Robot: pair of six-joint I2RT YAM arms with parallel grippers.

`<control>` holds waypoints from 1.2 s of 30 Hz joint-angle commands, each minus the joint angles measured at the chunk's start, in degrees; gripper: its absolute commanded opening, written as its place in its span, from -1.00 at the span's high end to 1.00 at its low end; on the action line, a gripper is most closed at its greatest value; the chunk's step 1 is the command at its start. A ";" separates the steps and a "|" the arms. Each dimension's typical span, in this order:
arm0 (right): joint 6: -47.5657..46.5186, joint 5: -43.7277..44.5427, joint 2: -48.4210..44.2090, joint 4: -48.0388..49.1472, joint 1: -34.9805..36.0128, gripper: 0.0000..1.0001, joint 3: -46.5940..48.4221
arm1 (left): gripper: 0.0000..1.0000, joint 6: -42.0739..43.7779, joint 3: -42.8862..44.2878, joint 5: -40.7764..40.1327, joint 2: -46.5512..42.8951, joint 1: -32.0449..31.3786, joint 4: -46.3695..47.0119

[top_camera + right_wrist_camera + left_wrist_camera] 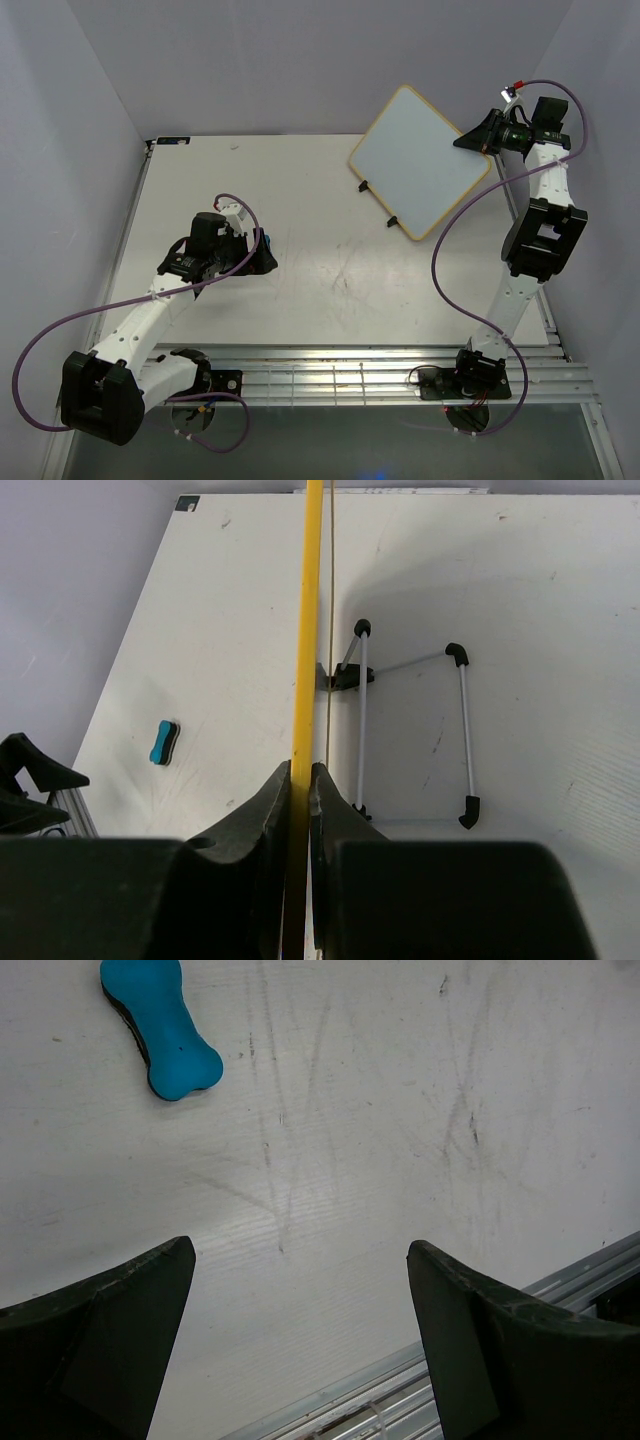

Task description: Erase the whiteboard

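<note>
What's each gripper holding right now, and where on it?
Right gripper pinches the whiteboard by its yellow frame edge. Left gripper is open, holding nothing.

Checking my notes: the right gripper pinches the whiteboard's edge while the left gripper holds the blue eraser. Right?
No. The left gripper is open and empty; the blue eraser lies on the table, as the left wrist view shows. The right gripper pinches the whiteboard by its edge.
</note>
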 commanded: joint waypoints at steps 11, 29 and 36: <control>-2.65 0.09 -0.91 1.17 0.12 0.43 -0.53 | -0.96 0.66 -0.65 1.52 -0.28 -0.08 1.08; -6.17 8.70 -1.26 0.82 -1.28 -0.70 -3.35 | -0.96 0.74 -0.74 2.22 -0.37 -0.17 1.25; -5.90 18.18 -1.62 -1.02 -1.29 -0.80 -2.91 | -0.96 0.83 -0.91 3.10 -0.46 -0.17 1.60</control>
